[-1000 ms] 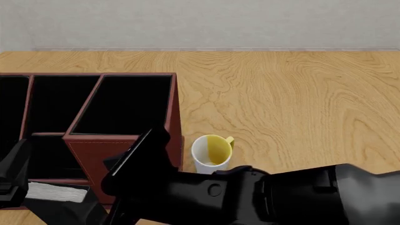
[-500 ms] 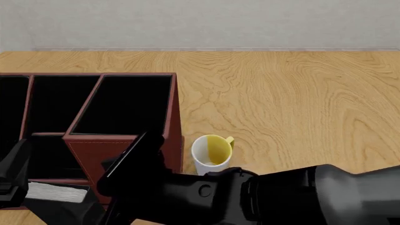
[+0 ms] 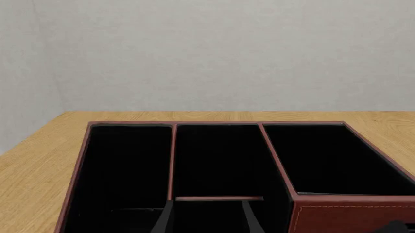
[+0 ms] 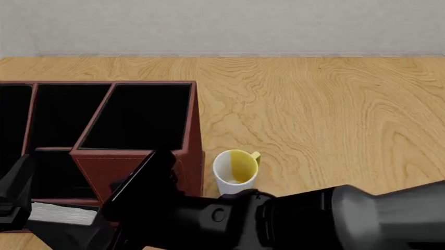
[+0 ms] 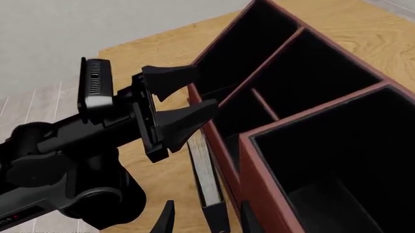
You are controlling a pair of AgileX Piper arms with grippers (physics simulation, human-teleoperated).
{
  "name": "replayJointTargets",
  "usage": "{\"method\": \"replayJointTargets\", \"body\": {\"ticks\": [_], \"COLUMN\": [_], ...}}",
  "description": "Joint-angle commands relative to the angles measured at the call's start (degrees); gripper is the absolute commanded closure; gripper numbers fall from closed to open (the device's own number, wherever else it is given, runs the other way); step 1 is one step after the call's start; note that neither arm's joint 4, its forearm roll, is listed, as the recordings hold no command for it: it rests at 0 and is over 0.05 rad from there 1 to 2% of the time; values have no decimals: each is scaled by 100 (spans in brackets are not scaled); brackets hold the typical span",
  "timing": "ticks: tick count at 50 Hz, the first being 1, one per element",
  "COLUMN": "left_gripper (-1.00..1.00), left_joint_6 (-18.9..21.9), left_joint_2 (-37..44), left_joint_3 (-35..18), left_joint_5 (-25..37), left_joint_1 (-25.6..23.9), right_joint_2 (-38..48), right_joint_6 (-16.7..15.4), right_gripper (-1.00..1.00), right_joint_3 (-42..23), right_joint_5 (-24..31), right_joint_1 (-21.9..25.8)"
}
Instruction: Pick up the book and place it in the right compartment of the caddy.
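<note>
Straddling thin book [image 5: 206, 180], R gripper [image 5: 205, 221] prob. spread; L gripper [image 5: 174, 99] open beside stitched caddy [image 4: 146, 166].

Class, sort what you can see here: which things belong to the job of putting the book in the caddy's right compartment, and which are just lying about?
Part of the job:
- the book, between the right gripper fingers
- the caddy
- its right compartment

Just lying about:
- the mug, white outside and yellow inside, standing on the table beside the caddy
- the left gripper, open and holding nothing

Glossy black jointed arms, the right arm [image 4: 334, 219] with a grey sleeve, each ending in a black wedge-fingered claw [image 5: 178, 104].
</note>
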Motion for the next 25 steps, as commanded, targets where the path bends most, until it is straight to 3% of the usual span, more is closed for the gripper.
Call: {"method": "replayJointTargets", "body": {"ticks": [1,25], "left_gripper": [-100,-100], "left_joint_6": [0,0], "left_joint_2": [0,-1], "left_joint_3": [0,0], "left_joint_5": [0,0], "left_joint_1": [1,0], "right_joint_2": [118,313], "right_joint_6": [4,-28], "right_gripper": [-100,-100], "right_joint_3": [-56,-211], "right_joint_5": [-24,52], "right_joint_1": [20,63]}}
